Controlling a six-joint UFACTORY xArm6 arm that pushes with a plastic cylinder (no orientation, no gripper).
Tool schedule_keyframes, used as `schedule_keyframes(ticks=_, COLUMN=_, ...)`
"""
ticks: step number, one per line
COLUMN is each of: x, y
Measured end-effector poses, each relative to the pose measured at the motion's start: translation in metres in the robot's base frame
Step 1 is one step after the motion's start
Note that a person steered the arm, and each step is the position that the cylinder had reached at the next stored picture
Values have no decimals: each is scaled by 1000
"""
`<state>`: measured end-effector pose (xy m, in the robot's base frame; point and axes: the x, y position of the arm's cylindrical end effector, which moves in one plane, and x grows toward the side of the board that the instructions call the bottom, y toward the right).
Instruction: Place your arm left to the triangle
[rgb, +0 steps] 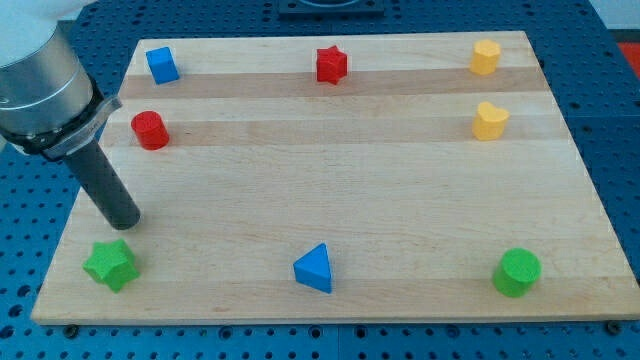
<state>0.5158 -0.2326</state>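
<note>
The blue triangle block (314, 268) lies near the bottom edge of the wooden board (340, 180), about the middle. My tip (124, 222) rests on the board at the view's left, far to the left of the triangle and slightly above it. It stands just above the green star block (110, 264) and below the red cylinder (150, 130), touching neither.
A blue cube (162, 65) sits at the top left, a red star (331, 64) at the top middle. A yellow hexagon block (485, 57) and a yellow heart-shaped block (489, 121) sit at the top right. A green cylinder (517, 272) sits at the bottom right.
</note>
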Motion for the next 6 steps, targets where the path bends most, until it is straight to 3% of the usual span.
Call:
schedule_keyframes(ticks=1, x=0, y=1)
schedule_keyframes(ticks=2, x=2, y=108)
schedule_keyframes(ticks=3, x=2, y=151)
schedule_keyframes(ticks=6, x=64, y=146)
